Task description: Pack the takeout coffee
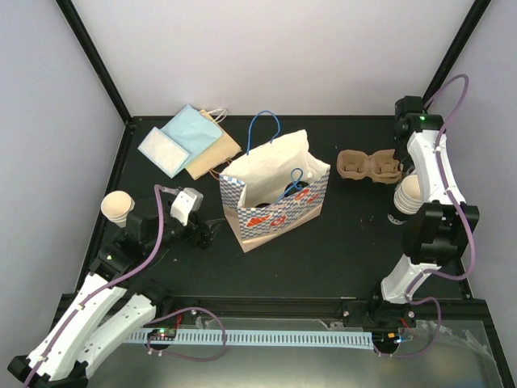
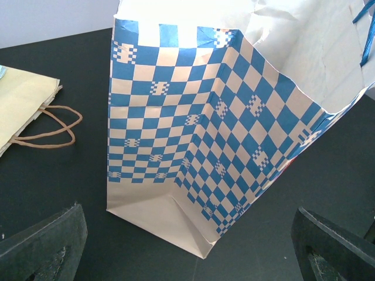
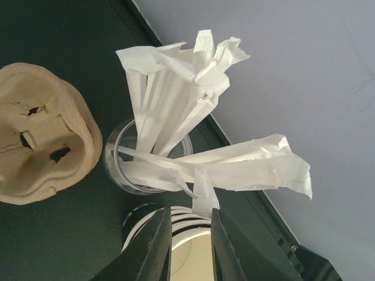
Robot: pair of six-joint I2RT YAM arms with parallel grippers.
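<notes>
A brown pulp cup tray [image 1: 367, 166] lies at the back right and shows in the right wrist view [image 3: 41, 134]. My right gripper [image 1: 409, 198] sits just right of it. Its jaws stand close together on a cream-tan paper cup [image 3: 190, 257] over a black stack with white rims [image 3: 137, 219]. A stack of paper cups [image 1: 118, 206] stands upright at the far left. My left gripper [image 1: 206, 234] is open and empty, low on the table. It faces the bottom corner of the blue-checked bag [image 2: 193, 134] with its fingers [image 2: 44, 246] wide apart.
The blue-checked bag [image 1: 275, 194] stands open mid-table with blue handles. A clear glass of white wrapped stir sticks [image 3: 146, 164] stands beside the tray near the right wall. Flat blue [image 1: 182, 137] and tan [image 1: 212, 149] bags lie at the back left.
</notes>
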